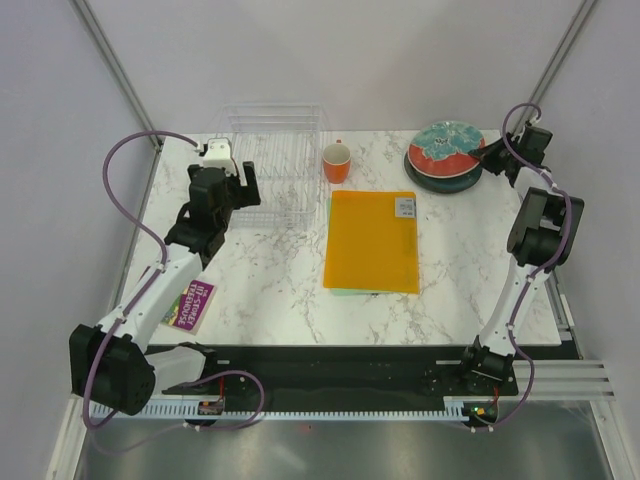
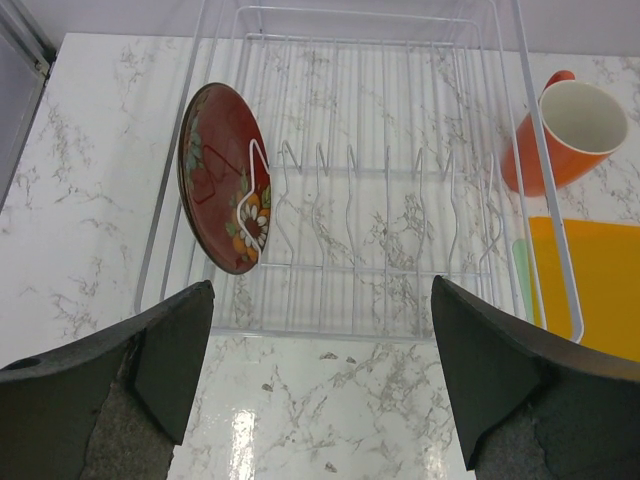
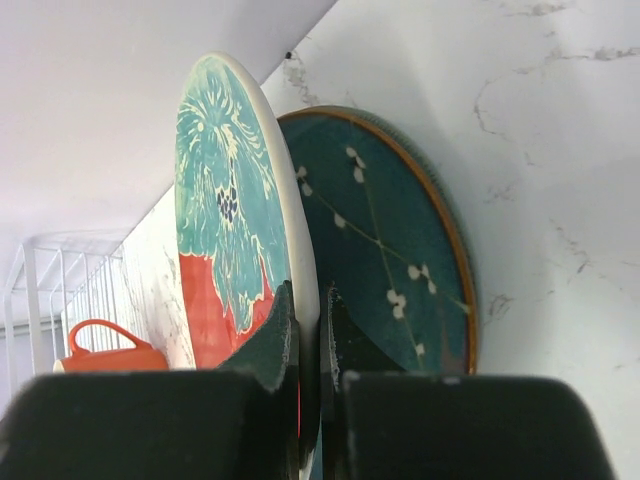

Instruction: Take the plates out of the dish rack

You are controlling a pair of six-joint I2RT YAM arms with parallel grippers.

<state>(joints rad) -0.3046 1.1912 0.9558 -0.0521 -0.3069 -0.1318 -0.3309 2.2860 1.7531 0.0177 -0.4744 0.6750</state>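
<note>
The clear dish rack (image 1: 272,165) stands at the back left. In the left wrist view the rack (image 2: 400,190) holds one dark red plate (image 2: 222,178) upright in its leftmost slot. My left gripper (image 2: 320,380) is open and empty, just in front of the rack's near edge; it also shows in the top view (image 1: 240,185). My right gripper (image 3: 308,310) is shut on the rim of the red plate with the teal pattern (image 3: 235,220) and holds it just over the dark teal plate (image 3: 390,240) lying at the back right (image 1: 440,178).
An orange cup (image 1: 337,161) stands right of the rack. A flat orange-yellow folder (image 1: 372,240) lies mid-table. A purple card (image 1: 190,305) lies near the left arm. Walls close the back and sides.
</note>
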